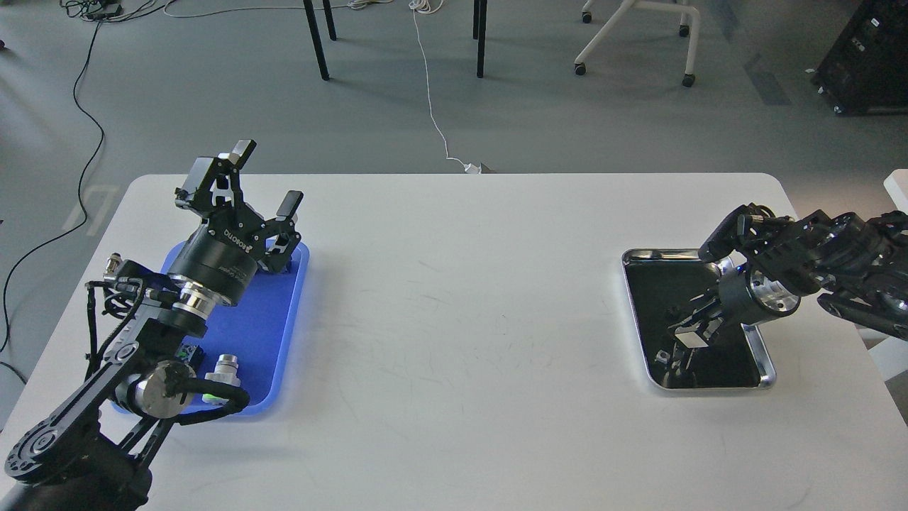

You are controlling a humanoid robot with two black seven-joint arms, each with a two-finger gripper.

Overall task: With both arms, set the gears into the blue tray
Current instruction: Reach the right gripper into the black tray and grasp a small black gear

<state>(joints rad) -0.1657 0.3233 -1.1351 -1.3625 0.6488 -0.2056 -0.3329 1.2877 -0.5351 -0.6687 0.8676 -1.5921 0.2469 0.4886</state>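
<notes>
Our left gripper (266, 177) hovers over blue tray (277, 333), fingers spread, empty. Right gripper (684, 337) reaches down into metal tray (766, 372) — finger state unreadable, dark. Gears not discernible there. Step: pickup. Next — secure gear, carry across to blue tray.

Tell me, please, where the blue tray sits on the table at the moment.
In the head view, the blue tray lies at the table's left side, partly hidden under the left arm, whose open left end effector hovers above its far end.
</notes>
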